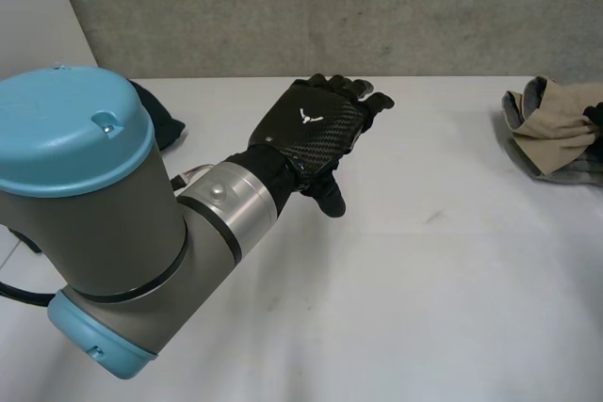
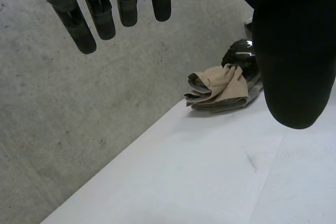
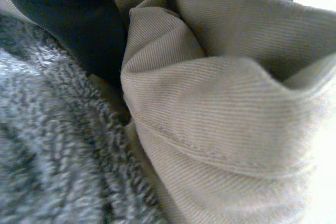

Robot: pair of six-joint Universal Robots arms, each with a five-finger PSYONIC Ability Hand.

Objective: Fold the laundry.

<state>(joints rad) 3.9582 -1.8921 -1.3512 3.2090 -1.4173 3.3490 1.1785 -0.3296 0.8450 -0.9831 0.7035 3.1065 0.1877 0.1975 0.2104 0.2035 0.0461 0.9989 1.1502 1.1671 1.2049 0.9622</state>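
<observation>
The white counter [image 1: 424, 308] runs back to a grey concrete wall [image 1: 330, 7]. The left arm [image 1: 85, 195] bulks in the near left of the head view and hides most of a dark cloth [image 1: 158, 118] lying behind it. The left hand [image 1: 311, 124] hangs over the middle of the counter with its fingers [image 2: 79, 30] straight and slightly apart and the thumb standing away from them, holding nothing. A small white emblem sits on the back of this hand. The laundry lies far off at the counter's right edge, cut by the frame in the head view: a crumpled beige cloth [image 1: 561, 120] with a grey fleecy lining, lying in a heap. The right hand [image 3: 73, 24] is on this heap, its dark surface pressed against a bunched fold of the beige cloth. I cannot tell whether it grips that fold.
</observation>
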